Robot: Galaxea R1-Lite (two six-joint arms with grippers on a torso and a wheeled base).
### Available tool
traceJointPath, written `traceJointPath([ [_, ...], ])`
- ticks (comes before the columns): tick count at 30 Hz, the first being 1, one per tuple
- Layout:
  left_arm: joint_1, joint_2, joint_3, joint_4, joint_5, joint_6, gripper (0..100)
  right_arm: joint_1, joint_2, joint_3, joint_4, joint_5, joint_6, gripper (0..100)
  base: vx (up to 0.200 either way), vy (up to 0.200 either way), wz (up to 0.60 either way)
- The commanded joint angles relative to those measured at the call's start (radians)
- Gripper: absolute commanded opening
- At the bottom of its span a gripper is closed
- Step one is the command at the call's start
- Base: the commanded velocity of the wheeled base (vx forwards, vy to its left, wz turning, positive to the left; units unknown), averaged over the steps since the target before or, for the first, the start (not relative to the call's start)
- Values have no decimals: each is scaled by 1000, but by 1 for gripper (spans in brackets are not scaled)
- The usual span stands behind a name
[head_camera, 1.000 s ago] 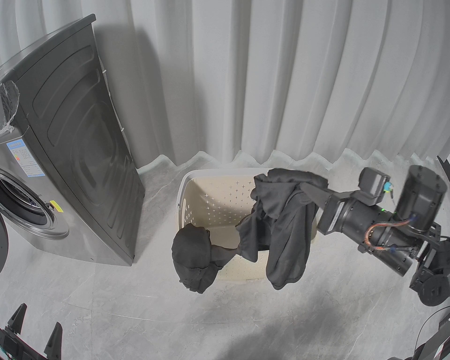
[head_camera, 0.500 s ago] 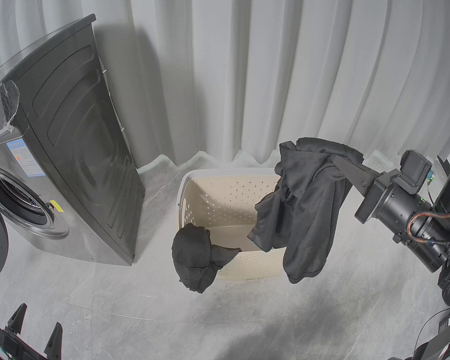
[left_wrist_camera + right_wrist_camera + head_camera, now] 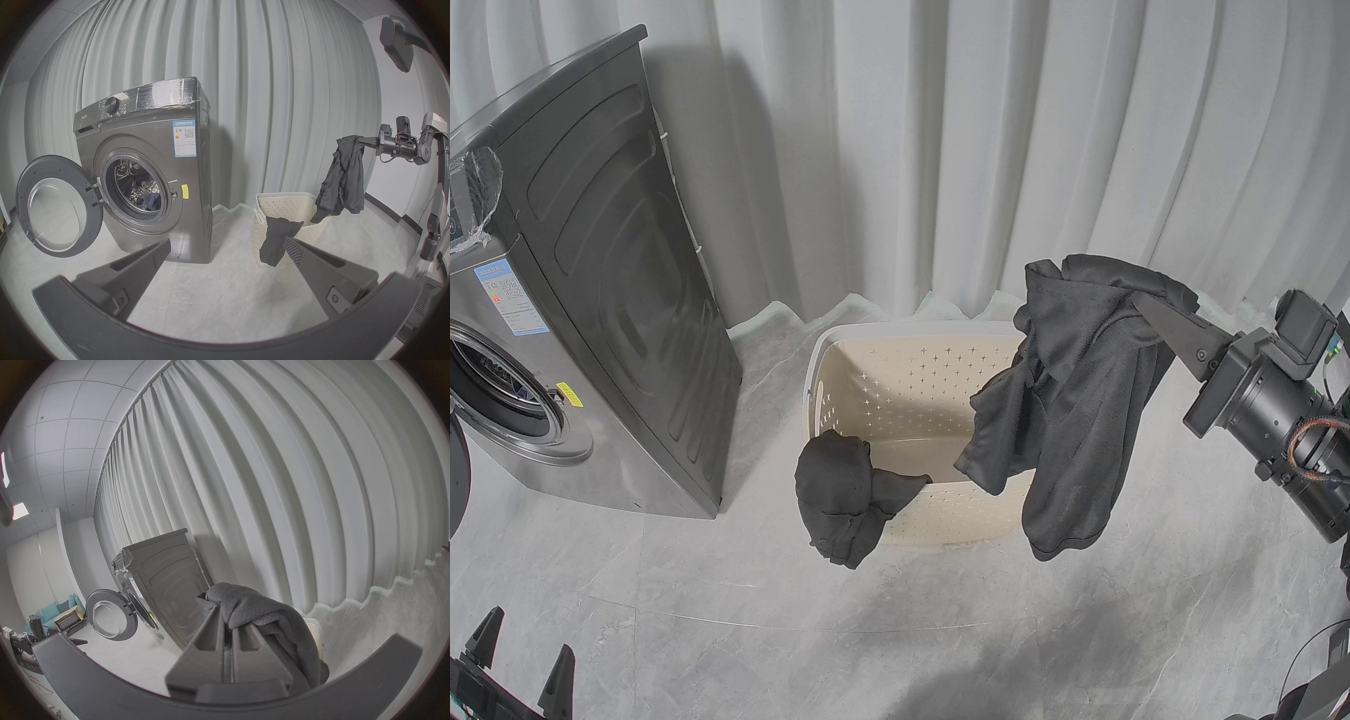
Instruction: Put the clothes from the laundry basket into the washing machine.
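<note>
My right gripper (image 3: 1151, 307) is shut on a dark grey garment (image 3: 1078, 403), which hangs in the air over the right end of the cream laundry basket (image 3: 891, 330). In the right wrist view the gripper (image 3: 232, 629) pinches the garment (image 3: 267, 615) at its top fold. A second dark garment (image 3: 839, 497) is draped over the basket's front left rim. The grey washing machine (image 3: 600, 281) stands at the left, with its round door (image 3: 56, 206) swung open and some clothes in the drum (image 3: 147, 201). My left gripper (image 3: 520, 656) is low at the near left, open and holding nothing.
White curtains (image 3: 975, 141) hang behind the basket and reach the floor. The light marble floor (image 3: 731, 581) between the washing machine and the basket is bare. The open door juts out to the machine's front.
My right gripper has lifted the garment up and to the right, out of the basket. Its lower end has come away from the garment on the rim. The left arm has moved a little.
</note>
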Motion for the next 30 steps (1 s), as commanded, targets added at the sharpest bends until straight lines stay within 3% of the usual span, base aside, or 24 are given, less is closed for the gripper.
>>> traceJointPath([
  [1,-1,-12,13,0,0,-2,100,1,0,2,-2,1,0,0,0,200,0],
  [23,-1,-12,13,2,1,-6,100,-1,6,3,-10,1,3,0,0,200,0],
  [30,-1,-12,13,2,1,-6,100,-1,6,5,-10,2,3,0,0,0,0],
])
